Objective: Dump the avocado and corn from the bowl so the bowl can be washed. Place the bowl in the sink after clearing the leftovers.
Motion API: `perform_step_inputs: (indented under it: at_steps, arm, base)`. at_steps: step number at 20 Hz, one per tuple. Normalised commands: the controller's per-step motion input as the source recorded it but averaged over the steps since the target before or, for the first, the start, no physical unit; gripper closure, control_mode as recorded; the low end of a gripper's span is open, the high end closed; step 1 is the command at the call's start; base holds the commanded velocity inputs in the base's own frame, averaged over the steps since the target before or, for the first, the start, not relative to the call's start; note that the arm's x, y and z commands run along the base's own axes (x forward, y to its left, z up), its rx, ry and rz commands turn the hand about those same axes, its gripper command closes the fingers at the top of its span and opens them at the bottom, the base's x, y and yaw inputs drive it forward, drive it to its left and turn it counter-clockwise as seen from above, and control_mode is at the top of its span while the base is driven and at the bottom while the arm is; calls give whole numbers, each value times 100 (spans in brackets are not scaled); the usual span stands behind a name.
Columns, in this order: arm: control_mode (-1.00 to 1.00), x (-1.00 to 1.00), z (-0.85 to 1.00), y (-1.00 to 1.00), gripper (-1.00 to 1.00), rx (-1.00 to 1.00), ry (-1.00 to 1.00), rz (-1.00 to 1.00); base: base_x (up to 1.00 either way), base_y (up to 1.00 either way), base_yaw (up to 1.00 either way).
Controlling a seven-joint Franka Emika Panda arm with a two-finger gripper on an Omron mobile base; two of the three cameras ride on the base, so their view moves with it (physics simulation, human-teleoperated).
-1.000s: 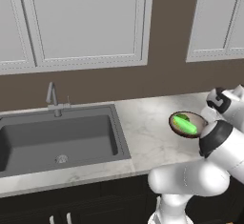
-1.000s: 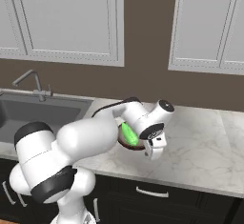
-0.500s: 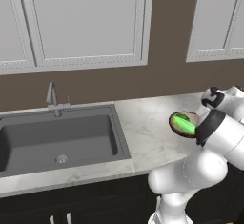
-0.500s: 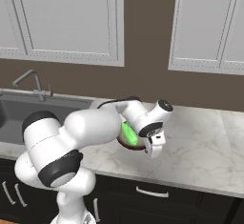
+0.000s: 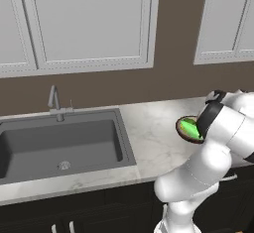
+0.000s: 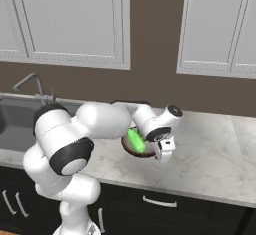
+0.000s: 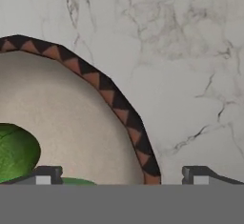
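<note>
The bowl (image 6: pixel 136 144) sat on the table (image 6: pixel 215 149) right of the sink (image 5: pixel 59 145), its rim (image 7: pixel 125 115) between the spread tips of the gripper (image 7: pixel 121 173), which straddled its edge, avocado (image 7: pixel 16 151) inside.

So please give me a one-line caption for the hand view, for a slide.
Hand straddling the patterned rim of the bowl, green avocado inside, on the marble counter.
</note>
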Motion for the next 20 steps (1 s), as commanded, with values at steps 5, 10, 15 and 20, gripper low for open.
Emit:
perform_step_inputs:
  at_steps: [5,10,15,20]
  arm:
    - [-100,0,-18,-33,-100,0,0,0]
    - [-100,9,-6,-4,-100,0,0,0]
    - [-100,18,-6,0,-100,0,0,0]
    - [-100,1,-12,20,-100,0,0,0]
  base:
    - [0,0,0]
    - [0,0,0]
    - [0,0,0]
    - [0,0,0]
